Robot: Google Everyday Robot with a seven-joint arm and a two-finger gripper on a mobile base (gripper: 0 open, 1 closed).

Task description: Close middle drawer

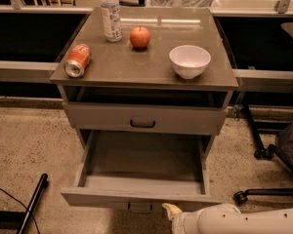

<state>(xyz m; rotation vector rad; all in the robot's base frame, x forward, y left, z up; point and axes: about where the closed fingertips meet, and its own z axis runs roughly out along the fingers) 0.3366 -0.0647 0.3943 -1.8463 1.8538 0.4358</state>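
Gripper at 5 o'clock of open middle drawer; I can't tell its state. I push the front, right of centre, squarely toward 12.

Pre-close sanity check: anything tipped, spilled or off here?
The soda can lies on its side near the left edge of the cabinet top; no spill shows. The middle drawer hangs far out. The gripper sits low at its front, right of the handle.
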